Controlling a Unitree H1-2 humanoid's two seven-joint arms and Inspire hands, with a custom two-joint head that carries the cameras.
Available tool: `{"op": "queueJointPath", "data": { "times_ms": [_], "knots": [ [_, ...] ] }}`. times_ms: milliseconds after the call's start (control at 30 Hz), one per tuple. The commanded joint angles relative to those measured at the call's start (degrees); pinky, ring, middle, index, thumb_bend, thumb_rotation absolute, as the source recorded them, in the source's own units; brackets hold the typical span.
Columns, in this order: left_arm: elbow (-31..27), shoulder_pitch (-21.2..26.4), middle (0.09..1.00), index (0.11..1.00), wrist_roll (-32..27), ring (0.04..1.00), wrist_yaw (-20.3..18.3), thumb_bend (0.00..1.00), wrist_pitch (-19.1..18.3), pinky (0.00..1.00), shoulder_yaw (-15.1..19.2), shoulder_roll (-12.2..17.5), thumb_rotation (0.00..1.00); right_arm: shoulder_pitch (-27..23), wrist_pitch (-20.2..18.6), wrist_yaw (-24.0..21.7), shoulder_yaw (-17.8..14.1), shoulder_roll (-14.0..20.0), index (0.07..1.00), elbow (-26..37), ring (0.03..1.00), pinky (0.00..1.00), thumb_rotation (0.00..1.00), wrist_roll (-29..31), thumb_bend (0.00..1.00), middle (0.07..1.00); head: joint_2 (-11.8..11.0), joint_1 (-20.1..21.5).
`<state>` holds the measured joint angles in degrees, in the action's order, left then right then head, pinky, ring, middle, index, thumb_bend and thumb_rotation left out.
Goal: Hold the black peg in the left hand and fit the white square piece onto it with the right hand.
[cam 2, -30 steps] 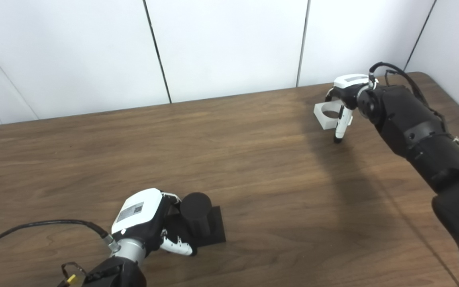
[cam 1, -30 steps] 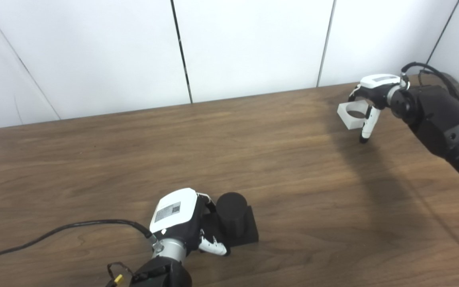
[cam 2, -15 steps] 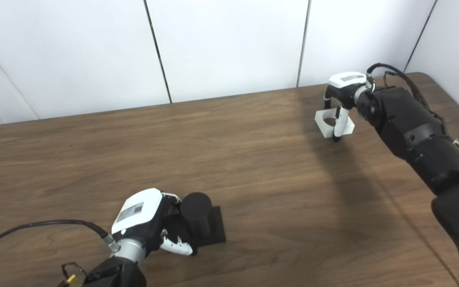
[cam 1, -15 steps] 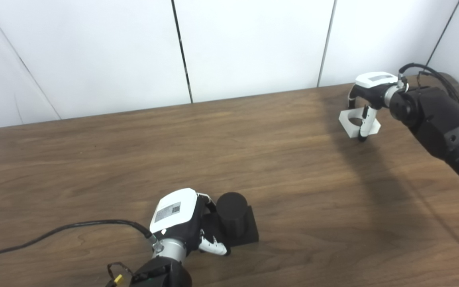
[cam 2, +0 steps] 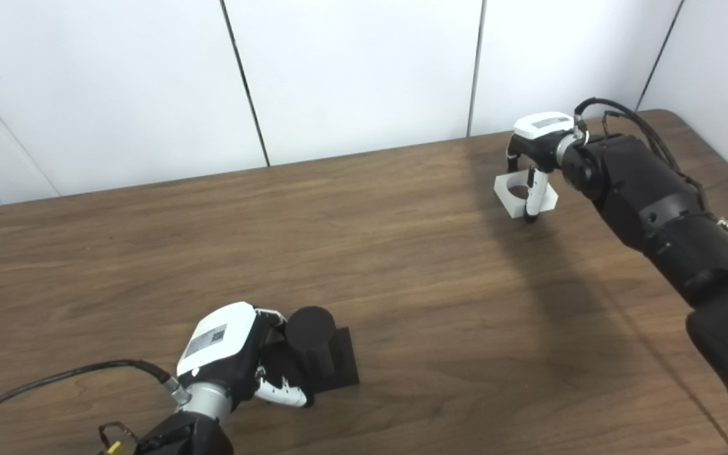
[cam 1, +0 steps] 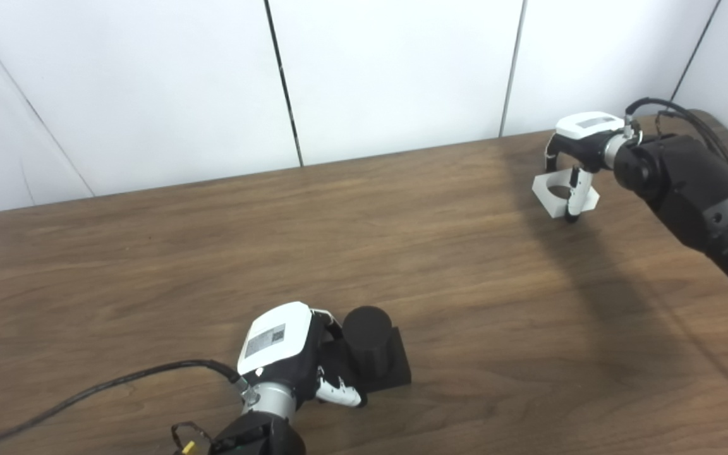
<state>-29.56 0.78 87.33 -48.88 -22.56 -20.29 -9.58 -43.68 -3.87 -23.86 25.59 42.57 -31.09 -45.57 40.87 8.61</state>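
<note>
White square piece (cam 1: 557, 194) settled flat under right hand (cam 1: 582, 142).

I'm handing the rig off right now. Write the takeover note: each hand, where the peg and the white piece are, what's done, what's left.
Left hand: closed on the black peg, which stands upright on its square base at the near edge of the table.
Right hand: far right, fingers around the white square piece; whether it is off the table is unclear.
Done: peg held, piece grasped.
Left: carry the piece over and fit its hole onto the peg.

left hand (cam 1: 288, 351) gripping black peg (cam 1: 370, 351), right hand (cam 1: 582, 148) fingers (cam 1: 574, 196) around white square piece (cam 1: 557, 193)
</note>
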Motion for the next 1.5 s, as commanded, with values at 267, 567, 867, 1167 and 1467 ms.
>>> {"op": "queueJointPath", "data": {
  "times_ms": [267,567,867,1167,1467],
  "knots": [
    [2.6,-1.8,0.84,0.483,1.8,0.941,-1.8,0.52,-0.2,1.0,-1.2,-3.3,0.05,2.4,-0.9,-8.9,-2.7,2.4,0.485,24.0,0.92,1.0,0.14,0.5,0.53,0.828,0.4,-0.9],
    [3.1,-1.3,0.84,0.483,2.7,0.936,-1.8,0.52,-0.8,1.0,-1.7,-3.8,0.05,3.8,-4.0,-22.1,-5.5,-0.7,0.483,49.6,0.917,1.0,0.14,4.4,0.53,0.822,0.8,-1.5],
    [4.6,-1.1,0.845,0.484,3.3,0.939,-0.7,0.52,-2.0,1.0,-2.3,-5.0,0.05,4.4,-6.6,-29.5,-6.1,-5.6,0.482,65.3,0.893,1.0,0.14,7.6,0.53,0.797,1.2,-3.5],
    [5.9,-0.7,0.843,0.484,3.7,0.935,0.6,0.52,-2.7,1.0,-3.3,-6.0,0.05,5.3,-8.4,-33.7,-5.2,-9.5,0.481,71.5,0.918,1.0,0.14,8.7,0.53,0.802,1.9,-5.7],
    [6.6,-0.4,0.844,0.483,3.5,0.938,1.2,0.52,-3.2,0.99,-3.9,-6.5,0.05,7.5,-6.9,-33.7,-4.4,-11.8,0.481,71.4,0.921,1.0,0.14,9.0,0.53,0.806,2.3,-6.2]
  ]
}}
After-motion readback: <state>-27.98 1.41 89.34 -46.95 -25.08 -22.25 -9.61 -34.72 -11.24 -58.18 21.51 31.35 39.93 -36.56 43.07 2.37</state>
